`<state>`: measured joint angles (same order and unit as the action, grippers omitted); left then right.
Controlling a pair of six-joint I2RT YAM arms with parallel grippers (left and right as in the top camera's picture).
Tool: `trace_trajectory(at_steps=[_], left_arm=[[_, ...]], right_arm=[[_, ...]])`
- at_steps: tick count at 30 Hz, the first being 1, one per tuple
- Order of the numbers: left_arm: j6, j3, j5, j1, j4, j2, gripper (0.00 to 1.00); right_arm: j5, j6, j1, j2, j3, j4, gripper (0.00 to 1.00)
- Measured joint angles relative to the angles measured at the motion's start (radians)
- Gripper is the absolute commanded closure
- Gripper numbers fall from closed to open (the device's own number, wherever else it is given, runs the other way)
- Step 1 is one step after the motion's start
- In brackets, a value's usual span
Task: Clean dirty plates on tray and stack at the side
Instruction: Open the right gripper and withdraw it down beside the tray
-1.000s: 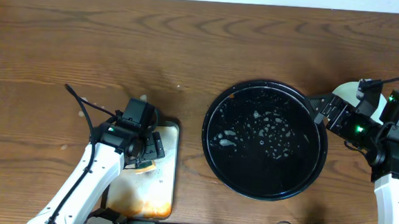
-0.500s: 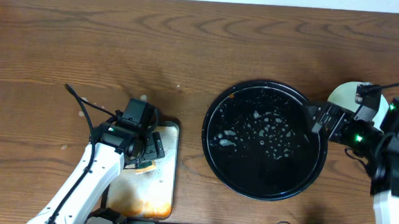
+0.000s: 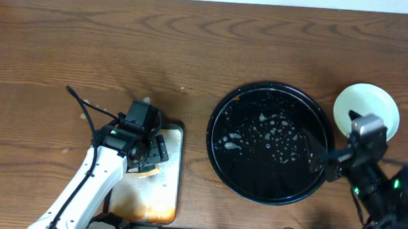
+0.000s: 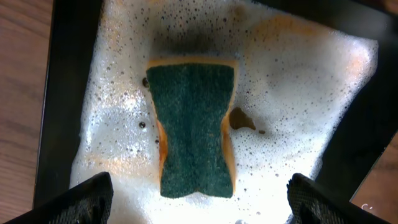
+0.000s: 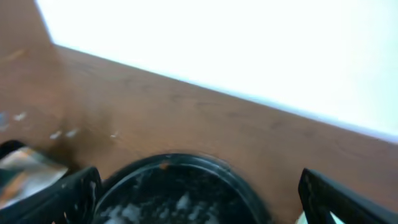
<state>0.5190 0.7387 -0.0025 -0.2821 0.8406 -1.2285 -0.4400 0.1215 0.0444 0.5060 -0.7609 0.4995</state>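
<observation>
Plates [image 3: 366, 109] are sitting stacked on the table [image 3: 194, 50], just right of the tray [image 3: 210, 140], which is holding only suds. Right claw [image 5: 199, 202] is hanging apart and empty beside the stack. Risk: an arm swing clipping the wet plates and sliding them. Left claw [image 4: 200, 198] is hovering apart over the sponge [image 4: 194, 130].

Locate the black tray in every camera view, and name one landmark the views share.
Overhead: the tray sits right of centre, wet and speckled with suds.
Left wrist: not in it; this view shows only a sponge in the soapy pan.
Right wrist: the tray is at bottom centre, blurred and cut off by the lower edge.
Shared landmark: the wooden table, visible in all three.
</observation>
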Motion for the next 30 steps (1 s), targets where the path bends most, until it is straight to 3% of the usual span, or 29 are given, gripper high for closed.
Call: trace_trajectory(at_steps=[6, 14, 22, 30], left_arm=[[0.000, 0.000, 0.000, 0.000, 0.000, 0.000, 0.10], [0.000, -0.001, 0.000, 0.000, 0.000, 0.000, 0.10], [0.000, -0.001, 0.000, 0.000, -0.001, 0.000, 0.10], [0.000, -0.001, 0.000, 0.000, 0.000, 0.000, 0.10]], right_arm=[[0.060, 0.018, 0.001, -0.196, 0.315, -0.277, 0.01], [0.065, 0.019, 0.002, -0.466, 0.625, -0.343, 0.01], [0.070, 0.019, 0.003, -0.491, 0.744, -0.449, 0.01], [0.071, 0.019, 0.003, -0.494, 0.752, -0.459, 0.01]])
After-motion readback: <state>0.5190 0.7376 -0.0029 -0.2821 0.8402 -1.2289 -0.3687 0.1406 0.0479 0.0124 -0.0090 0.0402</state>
